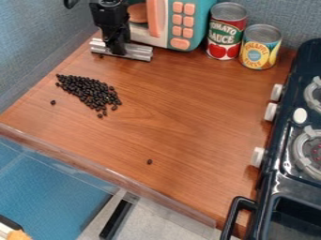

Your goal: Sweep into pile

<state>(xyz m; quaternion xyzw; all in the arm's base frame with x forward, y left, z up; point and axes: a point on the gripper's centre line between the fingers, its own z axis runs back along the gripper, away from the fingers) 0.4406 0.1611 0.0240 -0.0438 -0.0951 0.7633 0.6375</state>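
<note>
At the top left of the camera view the black gripper [115,46] hangs low over the wooden surface. It holds a silvery metal bar [139,52], which lies crosswise beneath it; the gripper appears closed on its middle part. Below and to the left of the bar is a dense pile of small black beans [91,91], longer than it is wide. One stray bean [53,102] lies left of the pile, another [149,161] lies far off toward the front edge, and a dark bean [101,56] shows by the bar's front side.
Behind the gripper stands a teal and orange toy microwave [188,23]. A tomato sauce can [226,31] and a yellow can [260,47] stand at the back. A dark toy stove [294,140] lines the right side. A clear raised rim [113,176] runs along the front edge.
</note>
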